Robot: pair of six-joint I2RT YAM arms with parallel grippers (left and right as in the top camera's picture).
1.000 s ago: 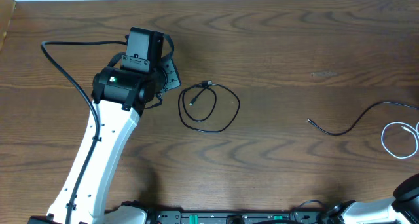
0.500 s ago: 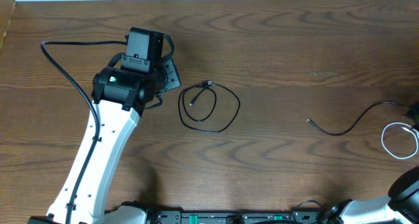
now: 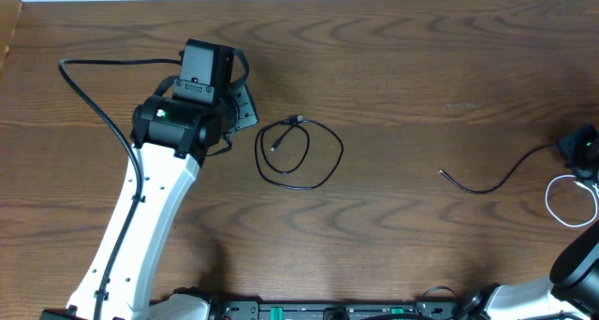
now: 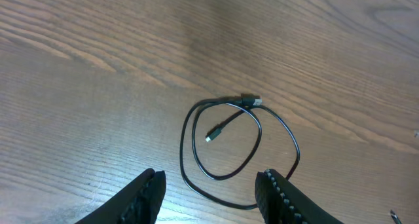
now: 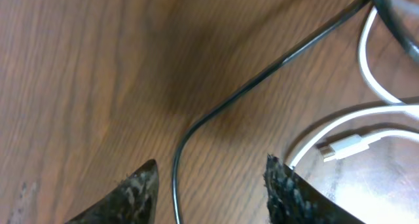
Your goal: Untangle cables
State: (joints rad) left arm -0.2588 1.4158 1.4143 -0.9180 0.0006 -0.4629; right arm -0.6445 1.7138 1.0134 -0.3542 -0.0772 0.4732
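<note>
Cables: coiled black cable [image 3: 307,152] lies mid-desk [image 3: 402,58]. Straighter black cable [image 3: 505,178] runs lengthwise toward the right edge, plug pointing left, beside white cable [image 3: 548,200]. Left pincer [image 4: 209,188] and right pincer [image 5: 209,185] are both released.

On the desk [image 3: 421,67] I see one thin black cable [image 3: 299,153] coiled loosely near the middle, one plug at its top and one inside, and to my right a second black cable [image 3: 496,184] curving flat just beside a looped white cable [image 3: 566,200] with a white plug.
</note>
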